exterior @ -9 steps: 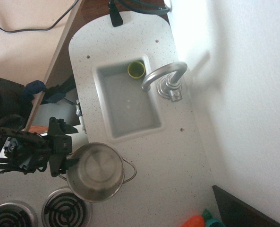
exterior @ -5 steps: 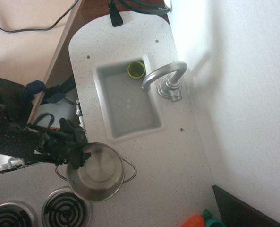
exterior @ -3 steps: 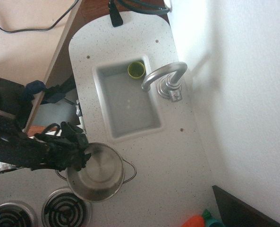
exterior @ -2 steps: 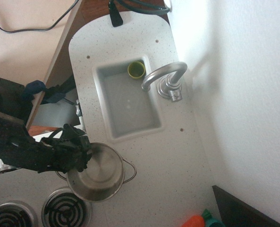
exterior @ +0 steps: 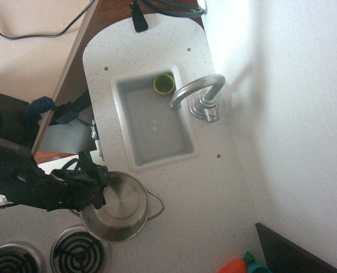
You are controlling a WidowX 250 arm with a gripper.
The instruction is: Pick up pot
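The shiny steel pot (exterior: 123, 210) stands on the white counter by the front corner of the sink, partly over a stove burner. One thin wire loop handle (exterior: 157, 206) sticks out on its right; the left one is hidden by the arm. My black gripper (exterior: 99, 190) comes in from the left and sits over the pot's left rim. The dark fingers blend together, so I cannot tell whether they are closed on the rim.
The grey sink (exterior: 135, 109) holds a small yellow-green cup (exterior: 163, 83) in its far corner, below the silver faucet (exterior: 198, 94). Two coil burners (exterior: 71, 253) lie at the lower left. An orange toy (exterior: 235, 266) and a dark object (exterior: 287, 250) are at the lower right.
My gripper has moved right from beside the pot onto its left rim and turned. More of the arm now shows at the left. The pot has stayed in place.
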